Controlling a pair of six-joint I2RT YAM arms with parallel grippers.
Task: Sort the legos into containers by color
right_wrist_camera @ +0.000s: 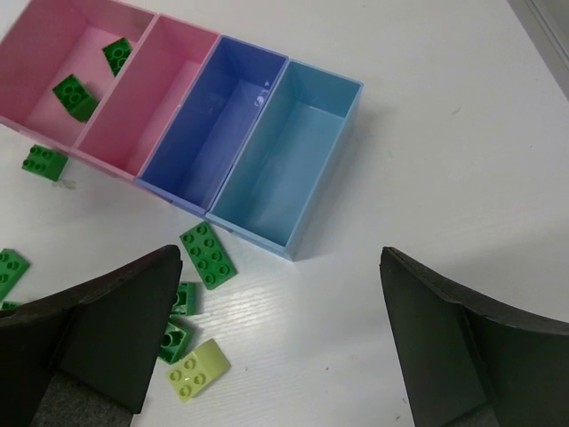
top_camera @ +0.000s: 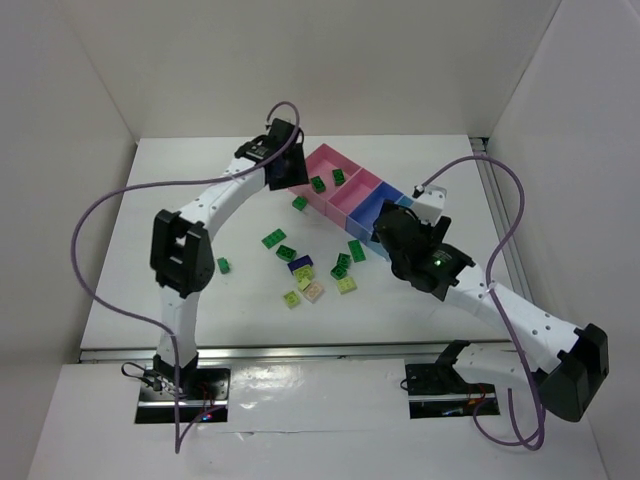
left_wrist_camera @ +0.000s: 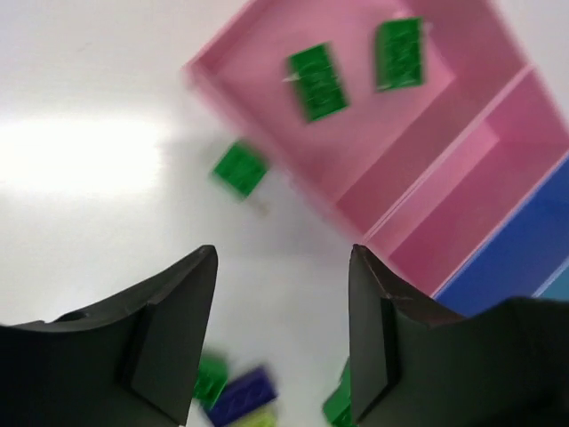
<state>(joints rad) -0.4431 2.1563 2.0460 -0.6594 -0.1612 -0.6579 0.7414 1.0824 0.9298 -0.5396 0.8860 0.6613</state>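
— Since the left gripper hangs at the edge of the big pink bin with jaws parted, is it carrying anything?
— No: released, nothing between the jaws. Two green bricks lie inside that bin, so green likely belongs there. One stray green brick sits on the counter just outside the wall and is probably the nearest pick.
— Right gripper?
— Spread wide and empty, above loose bricks beside the light blue bin. That bin, the small pink bin and the violet bin show nothing inside.
— Remaining?
— Most bricks lie scattered mid-counter: green, a pale yellow-green brick and a dark blue brick. Sorting is judged to be at an early stage.
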